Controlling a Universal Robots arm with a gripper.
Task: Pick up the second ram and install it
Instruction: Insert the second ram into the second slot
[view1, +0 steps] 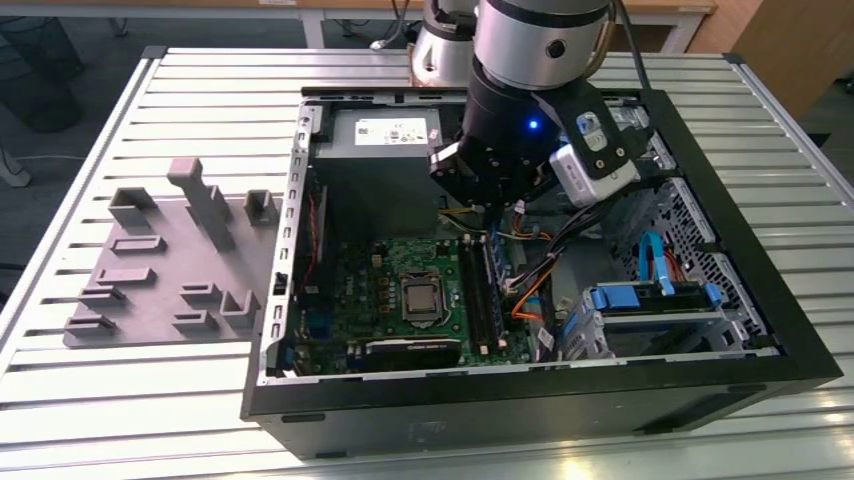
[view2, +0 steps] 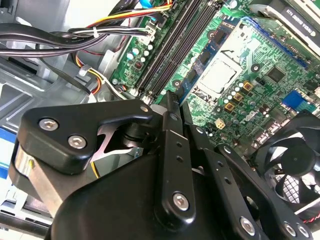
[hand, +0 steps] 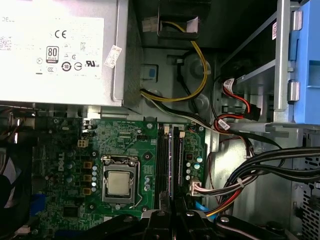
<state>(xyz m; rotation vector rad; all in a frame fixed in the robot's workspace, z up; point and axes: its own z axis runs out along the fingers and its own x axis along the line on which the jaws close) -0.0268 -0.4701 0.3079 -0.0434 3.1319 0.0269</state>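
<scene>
Exterior view — gripper, grip unclear, over computer case on slatted table.

Open black PC case lies on a slatted metal table. Inside: green motherboard with bare CPU in its socket, silver power supply next to the board, black fan at one board edge, blue drive caddy on the exterior view's right. Grey fixture tray sits on the table just beside the case, exterior view's left.
</scene>
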